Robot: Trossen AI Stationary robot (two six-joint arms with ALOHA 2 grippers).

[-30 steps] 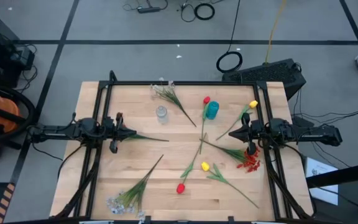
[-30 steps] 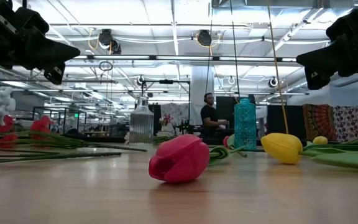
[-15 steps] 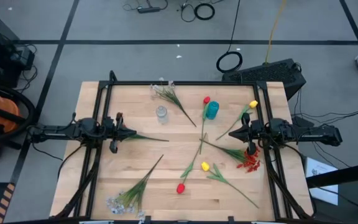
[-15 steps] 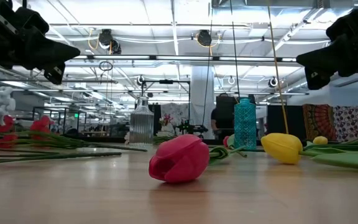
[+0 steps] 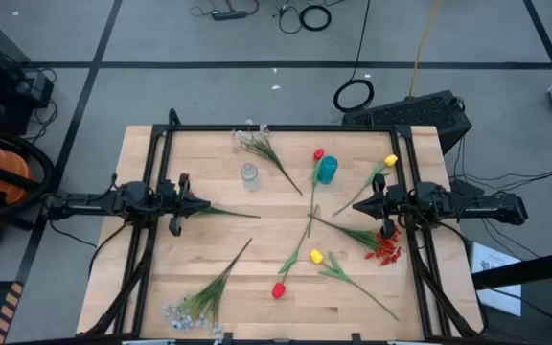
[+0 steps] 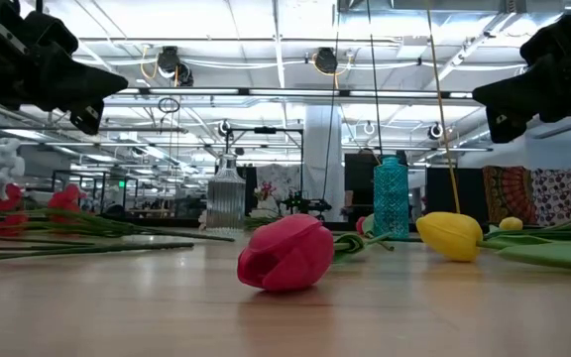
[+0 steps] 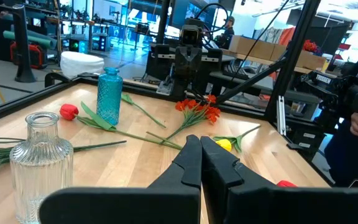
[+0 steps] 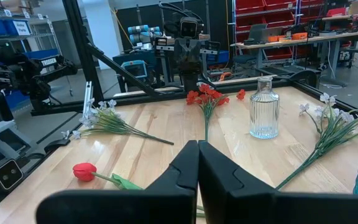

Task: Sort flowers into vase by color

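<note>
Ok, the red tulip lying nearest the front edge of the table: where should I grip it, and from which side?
Grip the red tulip by its thin green stem, partway along, not the rounded bud. It lies flat, stem running away from the front edge toward the table's middle, so come straight down from above with the fingers across the stem. Probably the right gripper, now shut, since the flower lies slightly nearer its side.

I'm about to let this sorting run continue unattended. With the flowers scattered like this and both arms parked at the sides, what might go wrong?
Stems cross near the table's middle: lifting one red tulip may drag the other.

The clear vase and teal vase are narrow and upright; a swinging stem might tip one.

The red spray lies right under the shut right gripper, an awkward reach. The left gripper is also shut.
</note>
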